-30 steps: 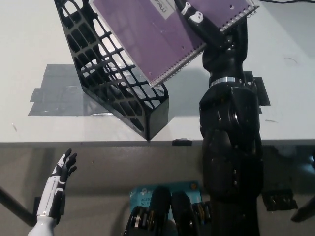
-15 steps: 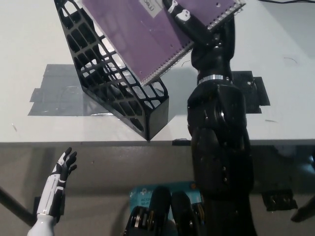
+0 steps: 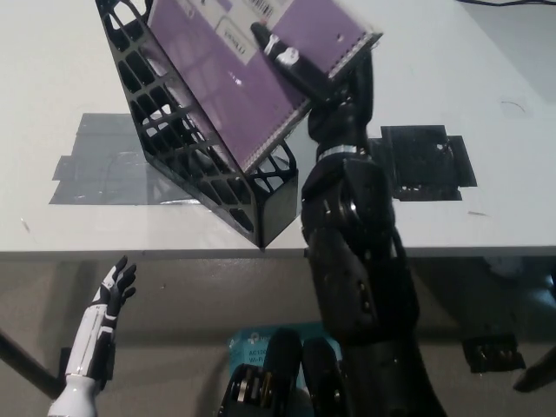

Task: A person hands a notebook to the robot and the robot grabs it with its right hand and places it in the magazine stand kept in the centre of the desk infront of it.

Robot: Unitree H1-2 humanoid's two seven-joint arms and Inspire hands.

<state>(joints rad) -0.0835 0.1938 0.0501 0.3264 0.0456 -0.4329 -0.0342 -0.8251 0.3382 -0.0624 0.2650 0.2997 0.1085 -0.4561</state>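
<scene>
A purple spiral notebook with white labels hangs tilted over the black mesh magazine stand on the white desk. Its lower edge dips into the stand's open top, against the mesh wall. My black right hand is shut on the notebook's right side, fingers across the cover. My white left hand rests low at the lower left, below the desk edge, with its fingers apart and holding nothing.
Grey tape patches lie on the desk to the left of the stand. A black taped square sits to the right of my arm. The desk's front edge runs just below the stand.
My right hand has carried the notebook leftward and down, from above the stand's right side into its open top. The left hand has stayed put.
</scene>
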